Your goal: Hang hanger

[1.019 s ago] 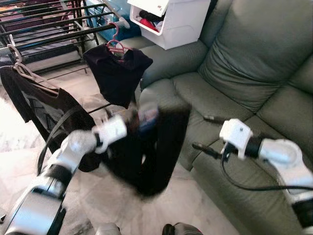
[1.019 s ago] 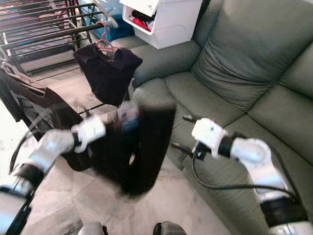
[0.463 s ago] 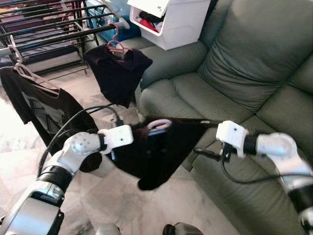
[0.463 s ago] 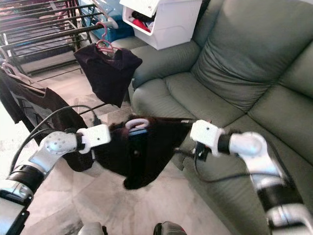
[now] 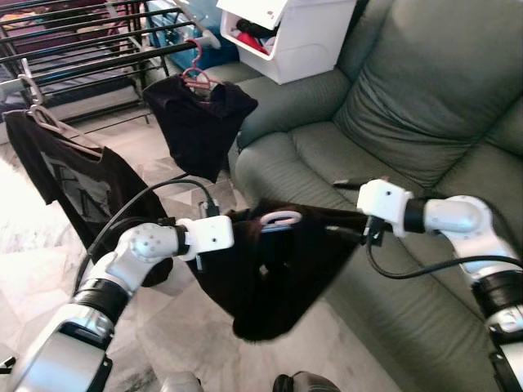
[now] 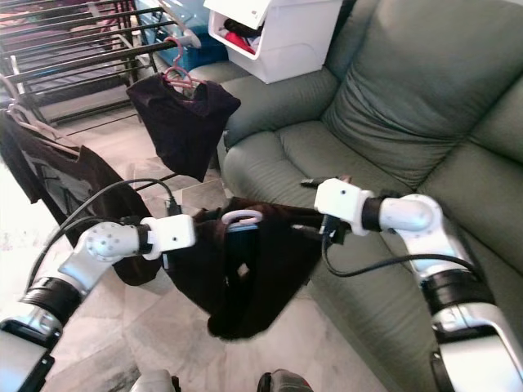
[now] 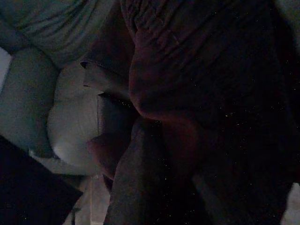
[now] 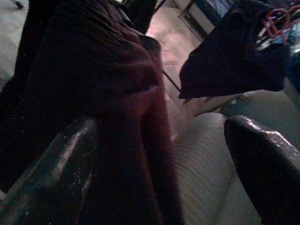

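Only the left hand holds a dark maroon cloth garment [image 5: 270, 273] on a white hanger [image 5: 282, 218]: left hand [image 5: 237, 237] at 9 o'clock, grip hidden; right hand [image 5: 347, 224] at 3 o'clock, fingers [image 8: 262, 164] parted around the cloth.

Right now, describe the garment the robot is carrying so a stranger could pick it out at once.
Start at the green sofa; in front of its seat, the left gripper alone holds up a dark garment. Unlike the two dark clothes on the drying rack, it has a pale hanger hook and hangs on no rail.
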You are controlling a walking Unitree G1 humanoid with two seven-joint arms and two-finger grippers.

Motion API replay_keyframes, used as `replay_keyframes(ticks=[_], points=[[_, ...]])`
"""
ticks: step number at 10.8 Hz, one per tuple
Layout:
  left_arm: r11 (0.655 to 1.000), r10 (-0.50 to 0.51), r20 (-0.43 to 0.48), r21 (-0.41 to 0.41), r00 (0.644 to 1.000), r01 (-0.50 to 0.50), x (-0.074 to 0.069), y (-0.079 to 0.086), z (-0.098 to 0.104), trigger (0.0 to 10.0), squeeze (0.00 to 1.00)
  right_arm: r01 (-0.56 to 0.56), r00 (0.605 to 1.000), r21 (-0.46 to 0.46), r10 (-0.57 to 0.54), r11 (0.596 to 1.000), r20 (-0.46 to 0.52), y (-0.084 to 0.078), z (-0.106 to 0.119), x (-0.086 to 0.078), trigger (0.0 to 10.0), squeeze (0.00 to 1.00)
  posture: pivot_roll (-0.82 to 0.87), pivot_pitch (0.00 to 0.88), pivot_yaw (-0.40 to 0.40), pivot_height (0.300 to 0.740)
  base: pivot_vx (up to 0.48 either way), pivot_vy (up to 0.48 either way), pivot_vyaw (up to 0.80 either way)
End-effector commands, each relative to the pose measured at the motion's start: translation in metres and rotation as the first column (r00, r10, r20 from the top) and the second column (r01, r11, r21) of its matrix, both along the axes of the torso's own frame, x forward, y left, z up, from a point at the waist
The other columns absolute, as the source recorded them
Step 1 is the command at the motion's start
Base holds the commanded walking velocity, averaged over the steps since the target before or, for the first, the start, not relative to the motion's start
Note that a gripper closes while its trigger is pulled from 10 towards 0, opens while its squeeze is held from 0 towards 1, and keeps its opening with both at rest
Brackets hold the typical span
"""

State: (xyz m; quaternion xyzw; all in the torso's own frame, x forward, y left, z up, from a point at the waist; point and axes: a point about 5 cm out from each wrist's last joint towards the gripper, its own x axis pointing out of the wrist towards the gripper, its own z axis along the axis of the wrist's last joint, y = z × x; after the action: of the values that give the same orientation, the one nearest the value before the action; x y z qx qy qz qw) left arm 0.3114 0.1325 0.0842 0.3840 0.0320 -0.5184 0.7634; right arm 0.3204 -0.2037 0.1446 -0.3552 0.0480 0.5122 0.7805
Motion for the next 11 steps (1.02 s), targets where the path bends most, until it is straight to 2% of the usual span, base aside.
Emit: replay_keyframes(ticks=[1, 2, 3, 4, 7, 9, 11], points=[[0.999, -0.014, 0.068, -0.032, 0.998, 0.016, 0.005, -0.005, 0.014, 0.0, 0.0, -0.016, 1.0, -0.006, 0.016, 1.0, -0.026, 0.001, 0.0, 0.003, 10.0, 0.0, -0.1, 0.0, -0.022, 0.74, 0.0, 0.0, 0.0], [0.998, -0.01, 0.095, -0.055, 0.995, 0.016, 0.007, -0.006, 0.019, 0.0, 0.0, -0.02, 0.997, -0.008, 0.019, 1.0, -0.071, 0.0, -0.008, 0.002, 10.0, 0.0, -0.1, 0.0, -0.023, 0.74, 0.0, 0.0, 0.0], [0.997, 0.004, 0.13, -0.082, 0.992, 0.007, 0.01, -0.009, 0.026, 0.0, 0.0, -0.004, 0.996, 0.011, 0.005, 1.0, -0.093, 0.002, -0.012, 0.004, 0.9, 0.0, -0.1, 0.0, -0.027, 0.74, 0.0, 0.0, 0.0], [0.994, 0.023, 0.172, -0.105, 0.985, -0.005, 0.014, -0.011, 0.032, 0.0, 0.0, -0.008, 0.994, -0.008, 0.007, 1.0, -0.112, 0.002, -0.017, 0.005, 0.0, 0.0, -0.1, 0.0, -0.032, 0.74, 0.0, 0.0, 0.0], [0.986, 0.073, 0.283, -0.166, 0.956, -0.027, 0.023, -0.012, 0.05, 0.0, 0.0, -0.008, 0.996, -0.01, 0.007, 1.0, -0.093, 0.009, -0.02, 0.009, 0.0, 0.0, -0.1, 0.0, -0.04, 0.74, 0.0, 0.0, 0.0], [0.992, 0.065, 0.37, -0.127, 0.927, -0.019, 0.029, -0.012, 0.056, 0.0, 0.0, -0.042, 0.997, 0.036, 0.045, 0.998, -0.063, 0.018, -0.009, 0.014, 0.0, 0.0, -0.1, 0.0, -0.04, 0.74, 0.0, 0.0, 0.0], [0.995, 0.055, 0.39, -0.096, 0.919, -0.018, 0.03, -0.015, 0.052, 0.0, 0.0, -0.043, 0.999, 0.075, 0.044, 0.996, -0.005, 0.025, 0.005, 0.02, 0.0, 0.0, -0.11, 0.0, -0.037, 0.74, 0.0, 0.0, 0.0]])
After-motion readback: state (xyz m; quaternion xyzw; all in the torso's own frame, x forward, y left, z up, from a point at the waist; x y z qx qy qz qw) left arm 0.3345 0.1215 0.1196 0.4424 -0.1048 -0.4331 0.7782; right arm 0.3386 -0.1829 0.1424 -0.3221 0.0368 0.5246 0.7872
